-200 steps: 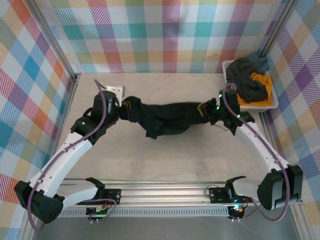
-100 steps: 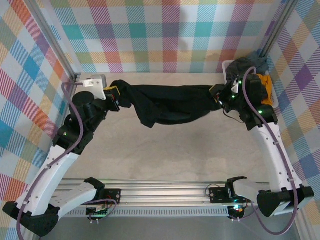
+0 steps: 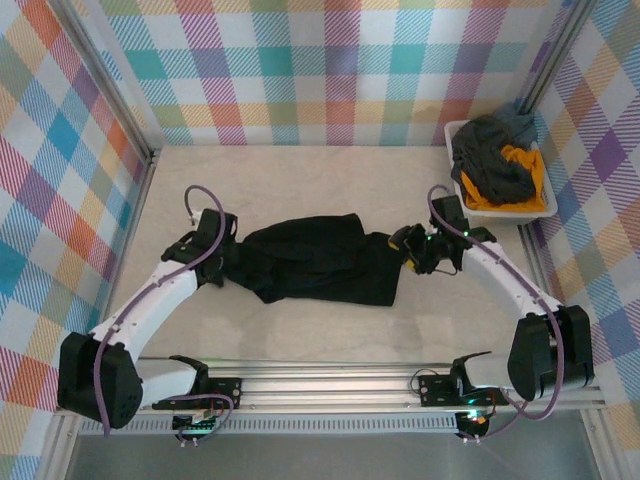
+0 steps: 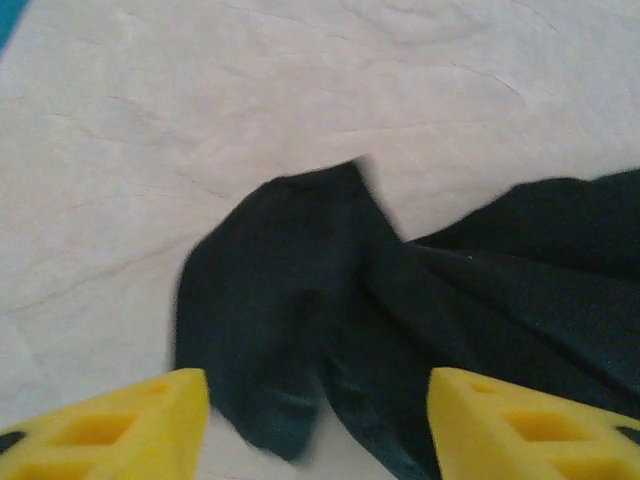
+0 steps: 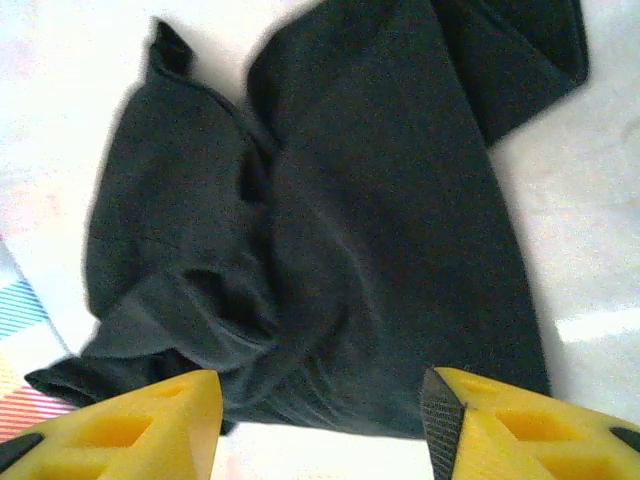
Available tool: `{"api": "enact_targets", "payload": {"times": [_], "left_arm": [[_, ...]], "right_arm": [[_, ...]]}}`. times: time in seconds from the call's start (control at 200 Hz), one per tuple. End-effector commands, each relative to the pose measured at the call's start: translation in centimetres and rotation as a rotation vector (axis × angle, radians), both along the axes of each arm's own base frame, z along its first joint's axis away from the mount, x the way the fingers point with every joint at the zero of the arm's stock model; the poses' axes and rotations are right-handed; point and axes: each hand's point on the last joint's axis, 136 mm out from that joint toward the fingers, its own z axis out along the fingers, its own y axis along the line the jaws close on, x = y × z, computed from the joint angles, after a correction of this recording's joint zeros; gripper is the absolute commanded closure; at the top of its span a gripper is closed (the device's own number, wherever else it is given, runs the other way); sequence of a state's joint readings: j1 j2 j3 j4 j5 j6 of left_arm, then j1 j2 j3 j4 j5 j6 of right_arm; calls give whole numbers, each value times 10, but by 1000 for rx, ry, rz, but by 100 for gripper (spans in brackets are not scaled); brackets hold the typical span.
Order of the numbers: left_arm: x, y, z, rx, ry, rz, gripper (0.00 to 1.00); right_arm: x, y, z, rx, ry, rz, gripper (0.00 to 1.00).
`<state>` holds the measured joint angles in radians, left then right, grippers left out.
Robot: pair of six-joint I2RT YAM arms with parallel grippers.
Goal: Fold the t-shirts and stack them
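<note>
1. Both grippers now stand spread: left gripper (image 3: 224,264) at the shirt's L end, right gripper (image 3: 407,246) at its R end, neither pinching cloth.
2. Half a sec ago they held the black t-shirt (image 3: 320,262) stretched btwn them, further back. Now it's let go and lies mid-table (image 3: 300,185), a bit rumpled.
3. Meaning: lay-out step isn't done, more spreading prob. next.
4. Grey t-shirt (image 3: 492,165) & orange t-shirt (image 3: 512,192) wait in the white tub (image 3: 549,210), far R.
</note>
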<state>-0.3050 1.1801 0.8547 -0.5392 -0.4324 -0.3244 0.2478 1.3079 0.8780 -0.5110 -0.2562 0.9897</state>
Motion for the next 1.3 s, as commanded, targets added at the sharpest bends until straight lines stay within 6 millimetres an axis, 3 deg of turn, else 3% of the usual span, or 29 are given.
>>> {"api": "enact_targets", "payload": {"times": [0.0,0.105,0.165,0.23,0.34,0.515,0.575,0.62,0.69,0.745,0.96,1.085,1.214,1.294], "left_arm": [[1,-20,38,-81,-110,-51,36],[5,-122,42,-173,-112,-445,36],[-2,-174,22,-138,-23,-636,35],[-7,-213,-5,-73,68,-760,35],[-1,-253,-32,2,119,-849,33],[19,-287,-57,46,146,-915,33],[23,-291,-65,64,167,-932,35],[24,-294,-72,76,185,-946,45],[29,-297,-75,92,187,-946,81],[36,-296,-70,98,161,-930,100],[76,-281,-25,88,43,-813,100],[114,-261,17,9,-59,-709,100],[169,-227,59,-61,-152,-566,100],[204,-194,83,-102,-220,-443,100]], "right_arm": [[0,2,-1,22,-33,-12,47],[-4,-1,-21,6,2,-26,50],[-6,-1,-29,5,20,-27,51],[-9,0,-38,15,43,-32,52],[-16,-2,-46,23,68,-47,51],[-24,-3,-48,29,76,-50,51],[-25,-4,-48,30,78,-50,50],[-26,-4,-47,30,77,-51,50],[-26,-4,-46,30,73,-51,50],[-27,-4,-46,29,68,-47,50],[-26,-3,-45,27,64,-33,51],[-24,-3,-41,21,53,-21,51],[-20,-3,-34,15,43,-9,51],[-18,-1,-30,18,34,-6,51]]}}
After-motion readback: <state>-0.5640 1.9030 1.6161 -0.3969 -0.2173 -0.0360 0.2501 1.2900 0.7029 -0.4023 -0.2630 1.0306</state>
